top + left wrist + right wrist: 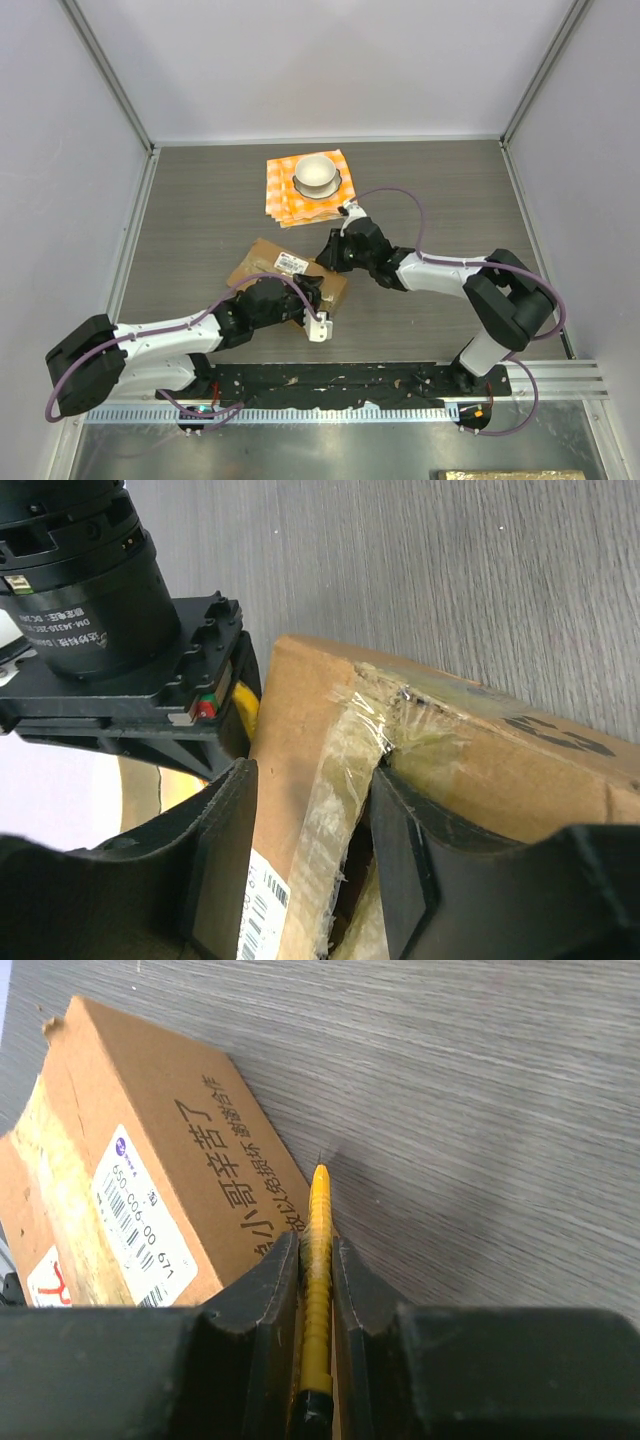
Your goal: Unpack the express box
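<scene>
Box (288, 266) lies centre of the table (190, 220), its taped seam split, with a white barcode label (140, 1222) and Chinese print. Your left claw (312, 775) straddles its flap; whether it grips, you cannot tell. Behind, a bowl (316, 172) sits on a checked cloth (284, 203). Your right claw (317, 1246) pinches a yellow tool (320, 1205).

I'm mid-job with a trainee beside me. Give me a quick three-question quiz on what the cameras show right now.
1. True or false: the right gripper is empty.
2. What sits on the orange checked cloth? A) a white bowl B) a green bottle C) a red cup
3. Fill in: the left gripper straddles the ___ edge of the brown cardboard express box.
Key: 1 false, it clamps a slim yellow ridged tool. 2 A. 3 taped.
</scene>
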You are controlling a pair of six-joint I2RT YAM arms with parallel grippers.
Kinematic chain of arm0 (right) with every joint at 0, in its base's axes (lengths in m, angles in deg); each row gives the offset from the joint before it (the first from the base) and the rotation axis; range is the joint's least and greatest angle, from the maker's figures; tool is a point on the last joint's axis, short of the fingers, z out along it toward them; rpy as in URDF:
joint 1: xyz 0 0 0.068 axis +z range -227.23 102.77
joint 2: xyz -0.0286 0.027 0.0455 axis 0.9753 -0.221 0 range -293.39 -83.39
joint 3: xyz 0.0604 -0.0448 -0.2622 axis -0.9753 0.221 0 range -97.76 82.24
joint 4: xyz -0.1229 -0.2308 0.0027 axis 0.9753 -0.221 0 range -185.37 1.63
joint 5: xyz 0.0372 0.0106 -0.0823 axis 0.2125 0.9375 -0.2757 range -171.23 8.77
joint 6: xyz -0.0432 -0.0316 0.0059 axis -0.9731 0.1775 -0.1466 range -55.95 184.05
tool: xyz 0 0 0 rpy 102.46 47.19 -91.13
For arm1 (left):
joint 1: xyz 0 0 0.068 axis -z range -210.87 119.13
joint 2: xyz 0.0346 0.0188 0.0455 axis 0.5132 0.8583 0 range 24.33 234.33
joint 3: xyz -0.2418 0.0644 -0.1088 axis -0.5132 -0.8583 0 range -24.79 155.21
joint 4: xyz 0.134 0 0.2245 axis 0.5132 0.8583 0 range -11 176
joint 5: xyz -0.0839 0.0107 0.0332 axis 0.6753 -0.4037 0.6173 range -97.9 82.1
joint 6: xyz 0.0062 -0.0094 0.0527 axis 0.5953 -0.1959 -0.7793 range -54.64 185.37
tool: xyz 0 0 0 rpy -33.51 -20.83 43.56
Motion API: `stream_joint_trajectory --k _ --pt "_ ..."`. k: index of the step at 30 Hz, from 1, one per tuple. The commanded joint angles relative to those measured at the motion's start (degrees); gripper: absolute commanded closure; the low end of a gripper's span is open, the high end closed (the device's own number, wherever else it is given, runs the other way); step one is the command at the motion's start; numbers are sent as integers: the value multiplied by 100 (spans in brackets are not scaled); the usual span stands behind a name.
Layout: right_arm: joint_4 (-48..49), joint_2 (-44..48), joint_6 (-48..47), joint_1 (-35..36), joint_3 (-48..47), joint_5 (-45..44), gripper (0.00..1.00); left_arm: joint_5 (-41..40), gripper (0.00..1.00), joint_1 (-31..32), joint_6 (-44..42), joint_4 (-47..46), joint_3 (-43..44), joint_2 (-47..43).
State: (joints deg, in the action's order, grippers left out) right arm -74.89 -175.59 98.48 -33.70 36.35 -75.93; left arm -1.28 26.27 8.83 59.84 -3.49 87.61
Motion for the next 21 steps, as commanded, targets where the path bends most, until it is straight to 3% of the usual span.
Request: stream_joint_trajectory --k 1,16,21 --pt "94 -149 353 735 167 762 99 -503 51 -248 213 105 102 131" --pt "24 -35 380 824 493 587 99 -477 73 -951 63 403 392 -475" --pt "-222 220 230 631 493 402 99 -468 74 -995 212 562 305 -730"
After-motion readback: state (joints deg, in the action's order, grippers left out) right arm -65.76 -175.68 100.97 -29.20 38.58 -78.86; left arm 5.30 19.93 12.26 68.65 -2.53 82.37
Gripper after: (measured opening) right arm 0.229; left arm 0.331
